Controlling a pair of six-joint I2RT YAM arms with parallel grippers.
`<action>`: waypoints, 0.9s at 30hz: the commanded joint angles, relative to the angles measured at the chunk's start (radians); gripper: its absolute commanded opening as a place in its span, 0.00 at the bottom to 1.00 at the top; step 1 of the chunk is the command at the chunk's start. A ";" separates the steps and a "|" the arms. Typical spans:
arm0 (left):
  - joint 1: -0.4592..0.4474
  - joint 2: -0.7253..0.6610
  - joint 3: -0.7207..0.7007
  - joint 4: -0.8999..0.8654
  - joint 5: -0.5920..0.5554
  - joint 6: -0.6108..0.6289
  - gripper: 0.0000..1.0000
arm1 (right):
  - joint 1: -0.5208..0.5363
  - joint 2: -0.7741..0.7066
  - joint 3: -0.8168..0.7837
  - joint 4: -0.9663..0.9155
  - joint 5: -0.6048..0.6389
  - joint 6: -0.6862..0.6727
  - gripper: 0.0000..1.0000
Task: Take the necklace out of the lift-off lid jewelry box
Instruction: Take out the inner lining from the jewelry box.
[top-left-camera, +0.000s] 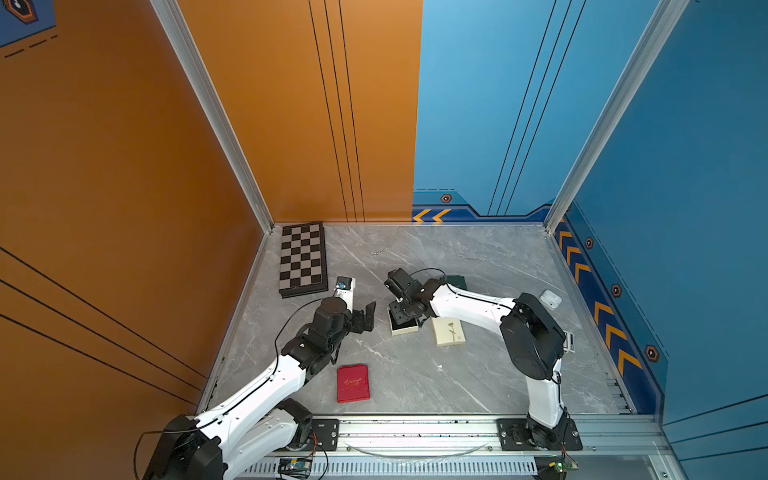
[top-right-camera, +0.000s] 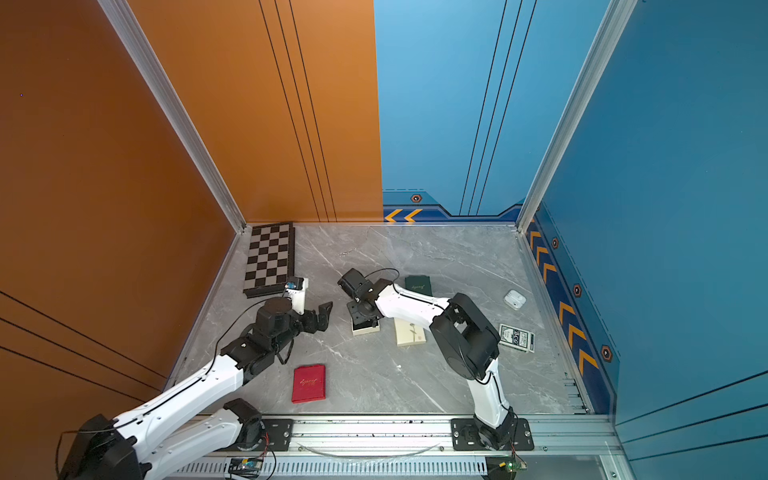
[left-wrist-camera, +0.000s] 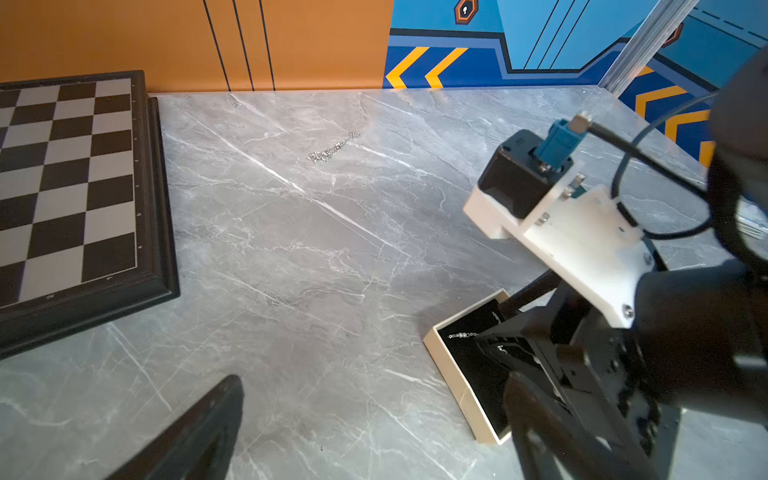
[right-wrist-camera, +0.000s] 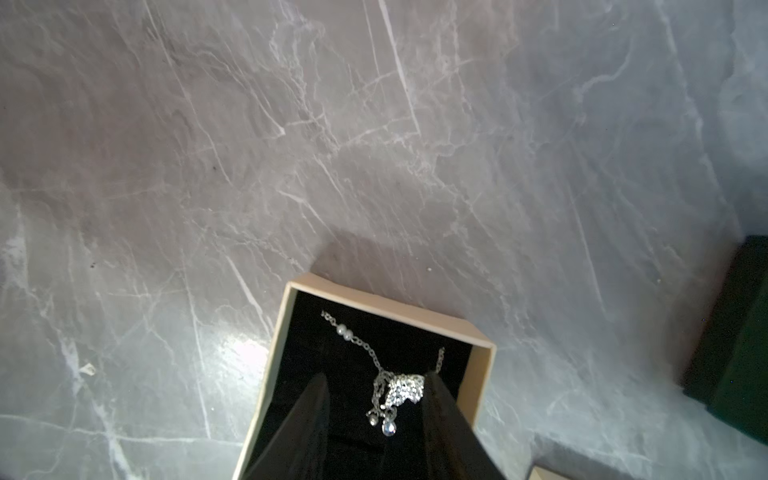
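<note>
The lift-off lid jewelry box (top-left-camera: 405, 329) (top-right-camera: 365, 329) stands open near the table's middle, a cream base with black lining. Its cream flower-printed lid (top-left-camera: 448, 331) lies just to its right. In the right wrist view the silver necklace (right-wrist-camera: 399, 388) lies inside the box (right-wrist-camera: 395, 314), its chain trailing across the lining and its bunched pendants right against one finger. My right gripper (right-wrist-camera: 376, 378) (top-left-camera: 401, 313) reaches down into the box with its jaws apart. My left gripper (top-left-camera: 365, 316) (left-wrist-camera: 374, 415) hovers open left of the box (left-wrist-camera: 457, 395), holding nothing.
A loose silver chain (top-left-camera: 377, 252) (left-wrist-camera: 332, 147) lies on the marble toward the back. A chessboard (top-left-camera: 302, 259) sits at the back left, a red case (top-left-camera: 353, 383) at the front, a green case (top-right-camera: 417, 284) behind the right arm, a white earbud case (top-left-camera: 550, 298) and a card deck (top-right-camera: 516, 337) at right.
</note>
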 joint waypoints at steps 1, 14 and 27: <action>0.014 -0.010 0.021 -0.010 0.024 -0.008 0.99 | -0.011 0.020 0.026 -0.041 -0.026 -0.020 0.42; 0.025 0.000 0.021 -0.009 0.038 -0.011 0.99 | -0.022 0.071 0.055 -0.043 -0.034 -0.037 0.45; 0.035 0.013 0.028 -0.014 0.058 -0.016 0.99 | -0.024 0.189 0.069 -0.084 -0.055 -0.017 0.39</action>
